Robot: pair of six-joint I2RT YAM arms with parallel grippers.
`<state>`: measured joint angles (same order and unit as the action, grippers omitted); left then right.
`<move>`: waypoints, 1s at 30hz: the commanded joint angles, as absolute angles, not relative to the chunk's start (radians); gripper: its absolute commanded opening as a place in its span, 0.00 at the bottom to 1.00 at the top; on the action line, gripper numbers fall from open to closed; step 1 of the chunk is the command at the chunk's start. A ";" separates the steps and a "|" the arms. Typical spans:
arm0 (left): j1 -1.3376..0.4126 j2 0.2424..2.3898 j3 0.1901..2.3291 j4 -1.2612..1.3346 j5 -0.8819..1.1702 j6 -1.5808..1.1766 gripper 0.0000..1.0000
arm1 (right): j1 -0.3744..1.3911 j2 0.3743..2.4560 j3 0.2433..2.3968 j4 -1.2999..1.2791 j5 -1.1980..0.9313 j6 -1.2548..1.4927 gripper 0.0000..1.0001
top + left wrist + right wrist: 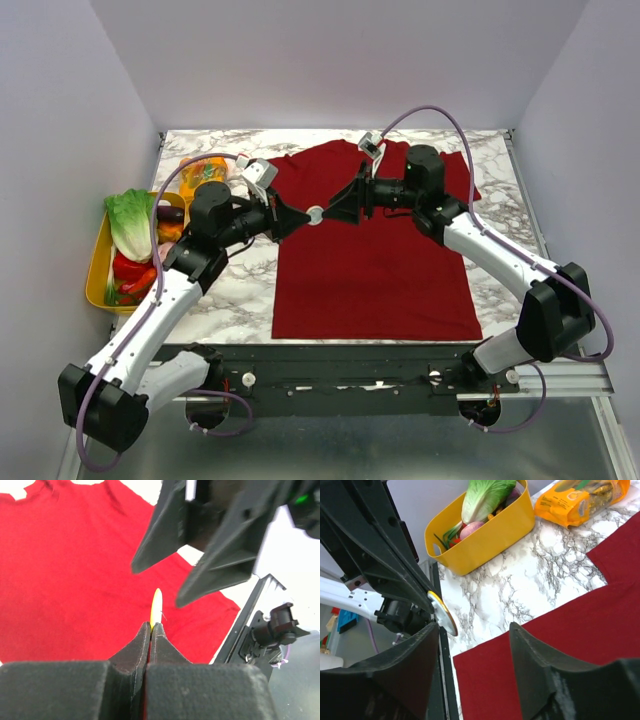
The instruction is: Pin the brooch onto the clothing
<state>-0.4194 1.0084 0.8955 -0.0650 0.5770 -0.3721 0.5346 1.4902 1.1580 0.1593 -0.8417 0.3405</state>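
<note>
the left gripper [151, 626] is clenched on the brooch [156, 607], which stands edge-on just past its fingertips. facing it tip to tip, the right gripper [472, 630] is released, its fingers spread wide, with the brooch just beside one of them. both hover over the dark red t-shirt [380, 270], which lies flat on the marble table [240, 300] beneath them, below its collar.
</note>
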 commanded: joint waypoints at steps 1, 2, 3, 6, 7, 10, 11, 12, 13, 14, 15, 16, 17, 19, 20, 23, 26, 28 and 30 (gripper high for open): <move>-0.422 0.982 0.905 -0.005 0.644 -0.397 0.00 | 0.532 1.479 1.134 0.232 -0.894 0.365 0.64; -0.422 0.985 0.913 -0.030 0.643 -0.393 0.00 | 0.532 1.477 1.134 0.236 -0.899 0.364 0.64; -0.422 0.991 0.920 -0.050 0.637 -0.385 0.00 | 0.532 1.476 1.135 0.236 -0.899 0.362 0.64; -0.428 1.006 0.962 -0.149 0.598 -0.335 0.00 | 0.531 1.470 1.150 0.229 -0.900 0.351 0.64; -0.436 1.008 0.982 -0.173 0.583 -0.306 0.00 | 0.532 1.470 1.155 0.224 -0.903 0.348 0.64; -0.456 1.005 1.005 -0.225 0.554 -0.281 0.00 | 0.532 1.488 1.181 0.203 -0.934 0.336 0.64; -0.457 1.003 1.008 -0.227 0.554 -0.275 0.00 | 0.531 1.493 1.184 0.195 -0.942 0.334 0.64; -0.462 0.996 1.009 -0.229 0.567 -0.273 0.00 | 0.532 1.497 1.187 0.195 -0.962 0.333 0.58; -0.462 0.991 1.012 -0.230 0.575 -0.270 0.00 | 0.532 1.503 1.190 0.193 -0.971 0.331 0.57; -0.463 0.988 1.012 -0.230 0.580 -0.265 0.00 | 0.532 1.505 1.190 0.195 -0.980 0.330 0.54; -0.463 0.977 1.014 -0.239 0.580 -0.264 0.00 | 0.532 1.505 1.190 0.195 -0.997 0.327 0.50; -0.465 0.974 1.019 -0.248 0.577 -0.258 0.00 | 0.532 1.502 1.190 0.196 -1.002 0.325 0.50; -0.466 0.971 1.022 -0.255 0.571 -0.255 0.00 | 0.532 1.499 1.189 0.204 -1.009 0.324 0.47; -0.466 0.968 1.025 -0.270 0.554 -0.244 0.00 | 0.532 1.493 1.181 0.225 -1.038 0.331 0.37; -0.466 0.968 1.026 -0.275 0.551 -0.241 0.00 | 0.532 1.486 1.178 0.253 -1.051 0.337 0.34; -0.468 0.969 1.022 -0.276 0.545 -0.239 0.00 | 0.532 1.474 1.157 0.308 -1.094 0.359 0.12; -0.468 0.969 1.009 -0.265 0.540 -0.244 0.00 | 0.532 1.468 1.144 0.313 -1.097 0.362 0.01; -0.468 0.976 1.005 -0.258 0.537 -0.247 0.00 | 0.532 1.466 1.144 0.304 -1.092 0.356 0.01; -0.469 0.982 1.003 -0.256 0.529 -0.248 0.00 | 0.532 1.470 1.143 0.301 -1.095 0.353 0.01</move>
<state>-0.4606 0.9844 0.9932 -0.2451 0.5579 -0.2573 0.5346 1.4918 1.1576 0.2535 -1.0531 0.3538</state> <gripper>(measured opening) 0.010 0.012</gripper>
